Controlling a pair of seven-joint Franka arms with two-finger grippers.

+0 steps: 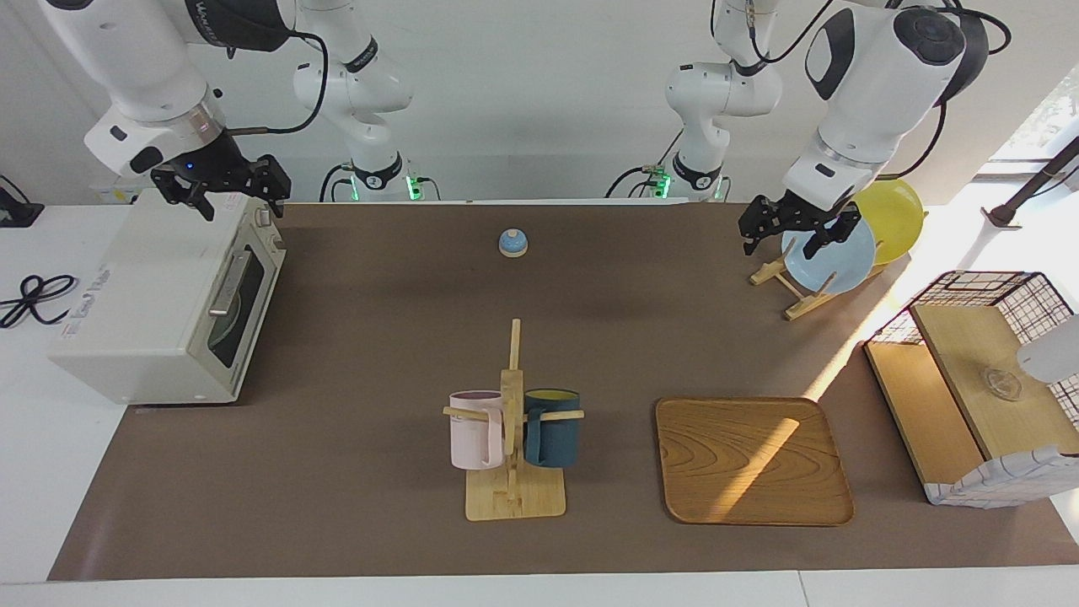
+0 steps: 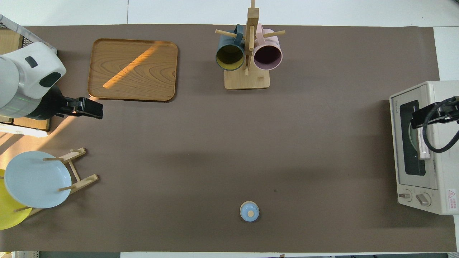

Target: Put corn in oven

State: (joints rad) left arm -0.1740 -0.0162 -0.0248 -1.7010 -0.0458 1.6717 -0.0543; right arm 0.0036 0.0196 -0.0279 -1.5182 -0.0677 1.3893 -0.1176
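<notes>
The corn is out of view in both views. The off-white oven (image 1: 160, 303) stands at the right arm's end of the table, its dark glass door (image 1: 238, 299) closed with the bar handle up. My right gripper (image 1: 223, 187) hangs open over the oven's top edge nearest the robots, holding nothing. In the overhead view it (image 2: 435, 114) covers part of the oven (image 2: 417, 147). My left gripper (image 1: 792, 229) waits open and empty over the mat beside the plate rack, also seen from above (image 2: 94, 109).
A wooden mug rack (image 1: 512, 438) holds a pink and a dark blue mug mid-table. A wooden tray (image 1: 750, 459) lies beside it. A plate rack (image 1: 813, 270) with a blue and a yellow plate, a wire-and-wood basket (image 1: 978, 388) and a small blue knobbed lid (image 1: 512, 243) also stand here.
</notes>
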